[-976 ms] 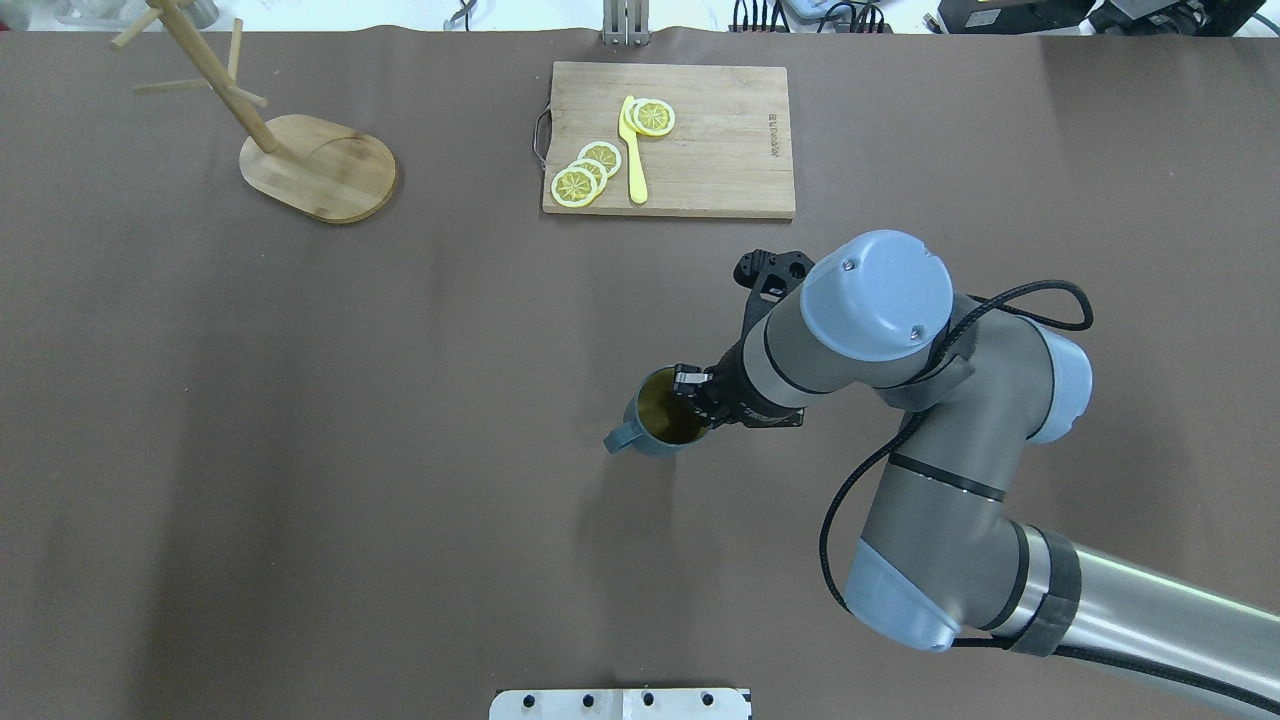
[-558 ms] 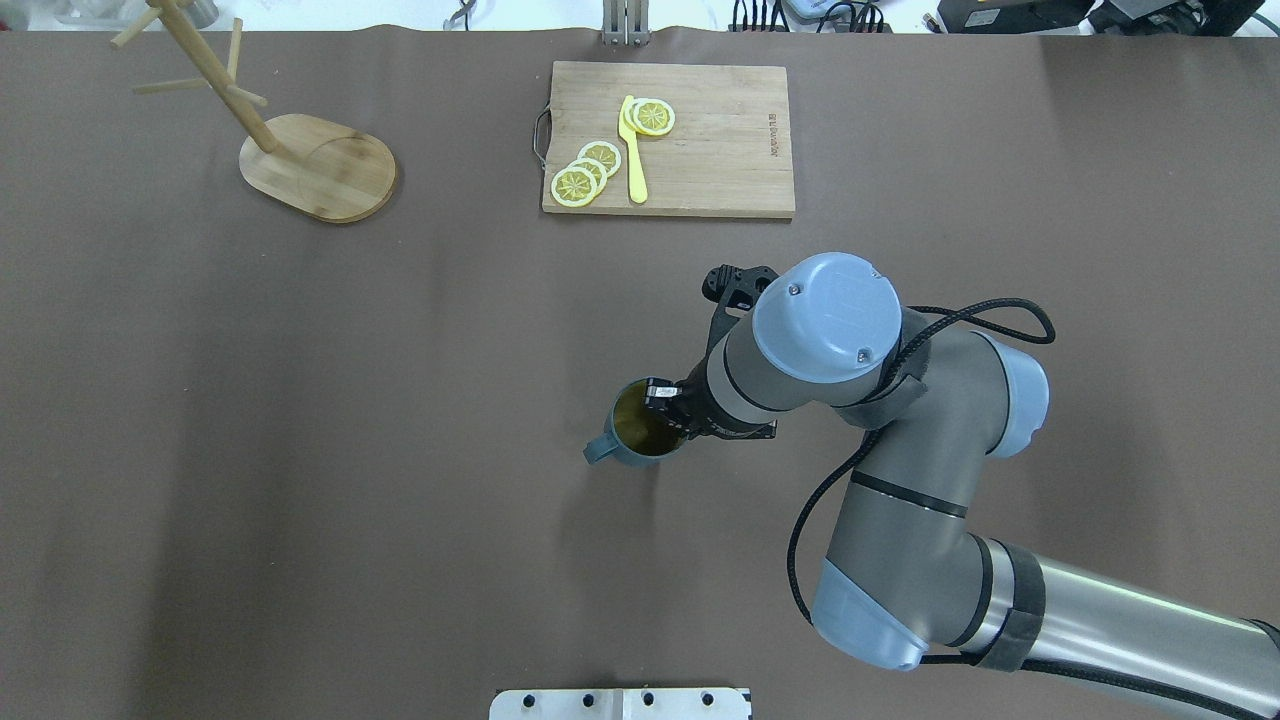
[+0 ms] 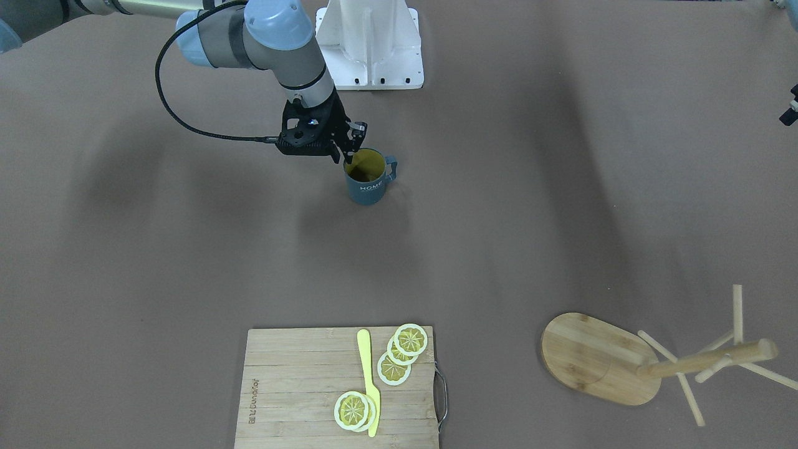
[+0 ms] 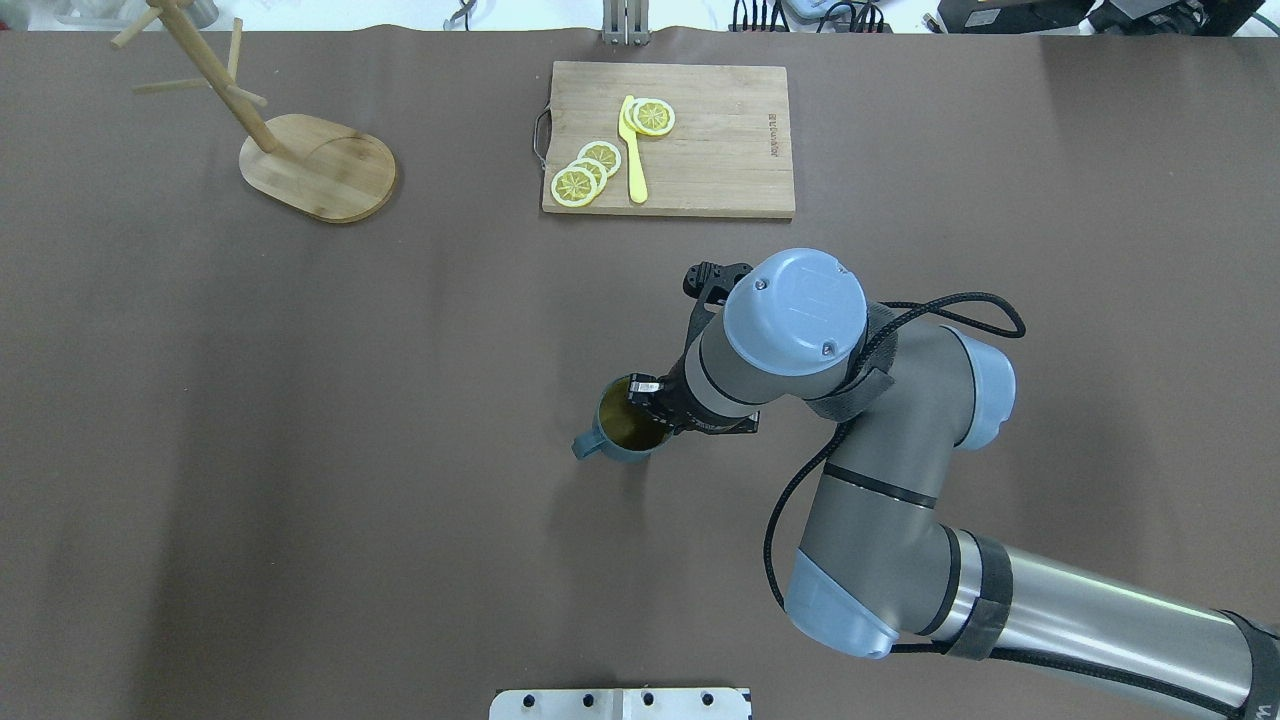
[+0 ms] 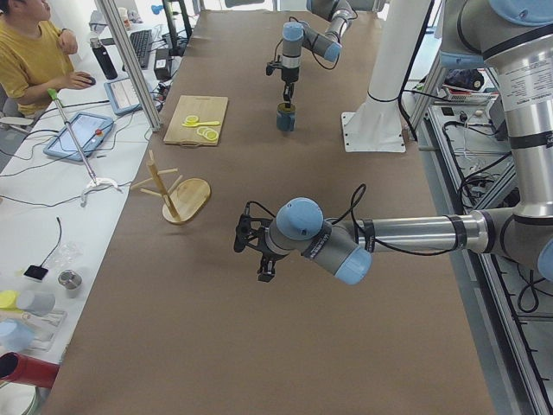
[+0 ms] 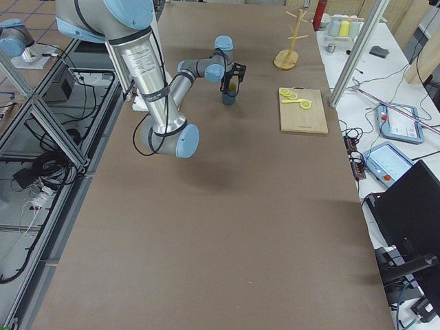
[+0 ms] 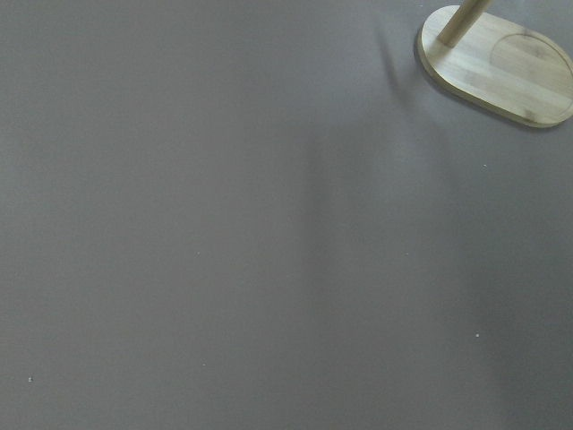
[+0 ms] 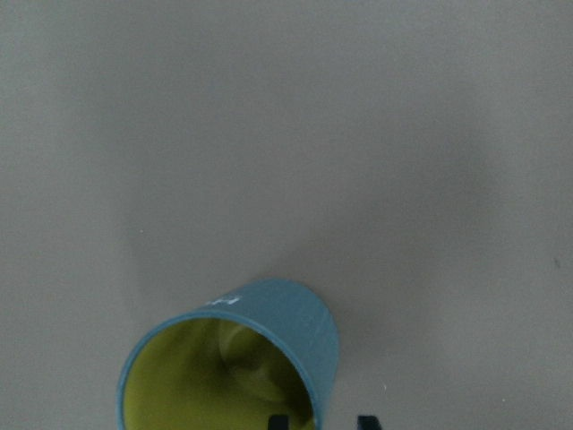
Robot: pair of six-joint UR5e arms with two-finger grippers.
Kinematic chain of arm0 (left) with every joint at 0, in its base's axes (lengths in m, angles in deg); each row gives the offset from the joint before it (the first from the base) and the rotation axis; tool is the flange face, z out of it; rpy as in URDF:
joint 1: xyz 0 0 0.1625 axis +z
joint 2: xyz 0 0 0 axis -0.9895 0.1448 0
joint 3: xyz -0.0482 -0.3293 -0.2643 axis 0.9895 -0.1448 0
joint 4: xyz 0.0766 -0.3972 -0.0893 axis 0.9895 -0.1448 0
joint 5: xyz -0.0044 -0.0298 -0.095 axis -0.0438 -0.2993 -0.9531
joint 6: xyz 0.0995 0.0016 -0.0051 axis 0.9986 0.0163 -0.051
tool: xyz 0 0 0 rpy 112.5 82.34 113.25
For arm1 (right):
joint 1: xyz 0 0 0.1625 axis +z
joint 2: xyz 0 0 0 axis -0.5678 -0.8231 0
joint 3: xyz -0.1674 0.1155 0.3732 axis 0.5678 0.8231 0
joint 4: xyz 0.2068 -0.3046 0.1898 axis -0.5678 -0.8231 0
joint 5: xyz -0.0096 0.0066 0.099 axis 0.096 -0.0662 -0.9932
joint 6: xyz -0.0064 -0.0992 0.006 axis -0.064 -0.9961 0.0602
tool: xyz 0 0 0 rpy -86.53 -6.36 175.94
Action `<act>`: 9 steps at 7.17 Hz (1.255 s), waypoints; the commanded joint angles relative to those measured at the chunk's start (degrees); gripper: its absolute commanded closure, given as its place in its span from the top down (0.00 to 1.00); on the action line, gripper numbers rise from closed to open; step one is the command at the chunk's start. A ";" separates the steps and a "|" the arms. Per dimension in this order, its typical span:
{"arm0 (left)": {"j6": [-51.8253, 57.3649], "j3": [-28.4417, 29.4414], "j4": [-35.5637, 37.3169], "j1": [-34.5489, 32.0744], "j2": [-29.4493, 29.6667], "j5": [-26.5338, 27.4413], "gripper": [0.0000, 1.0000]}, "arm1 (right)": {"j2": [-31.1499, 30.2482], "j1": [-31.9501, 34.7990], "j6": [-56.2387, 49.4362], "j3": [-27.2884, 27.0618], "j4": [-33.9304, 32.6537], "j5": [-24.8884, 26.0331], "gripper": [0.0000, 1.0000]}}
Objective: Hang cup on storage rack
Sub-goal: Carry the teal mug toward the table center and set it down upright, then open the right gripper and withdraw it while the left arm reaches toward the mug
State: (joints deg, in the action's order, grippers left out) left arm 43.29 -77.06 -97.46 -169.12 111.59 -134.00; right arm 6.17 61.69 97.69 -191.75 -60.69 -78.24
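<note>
Brown table covering carries a dark teal-blue mug with yellow-olive inside at mid-table, well apart from the light wooden mug tree. The right gripper is opening at the mug's rim, one finger inside. Only the front-facing view shows all of the white "HOME" lettering. The left gripper appears clearly only in the side view, where it is spread.

Smooth, faintly glossy glaze on cup; bare matt wood for storage rack, cutting board; matt brown over table.

Silver-grey arms carry pale-blue caps, black cable
</note>
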 commanded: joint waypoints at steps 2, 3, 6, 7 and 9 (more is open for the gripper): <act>-0.07 -0.74 -0.88 0.52 3.65 -3.66 0.98 | -0.57 7.83 -1.19 -3.18 -0.30 -8.37 1.00; 0.02 -0.82 -3.15 1.40 5.42 -4.82 0.97 | -2.84 12.84 -5.55 -4.94 -0.39 -14.09 1.00; -14.77 -1.52 -19.81 9.99 11.13 -2.03 0.98 | -11.09 20.25 -19.74 -6.71 -0.57 -17.92 1.00; -15.27 -2.92 -20.13 13.15 13.59 -1.67 0.97 | -14.51 23.32 -26.44 -7.15 -0.65 -20.63 1.00; -15.19 -4.77 -20.22 23.41 18.35 6.90 0.92 | -21.46 32.28 -41.23 -6.55 -0.57 -26.35 1.00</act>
State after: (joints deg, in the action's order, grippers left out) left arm 28.39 -80.48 -117.33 -151.76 127.61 -132.06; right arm -11.36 89.12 63.86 -198.58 -61.31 -101.95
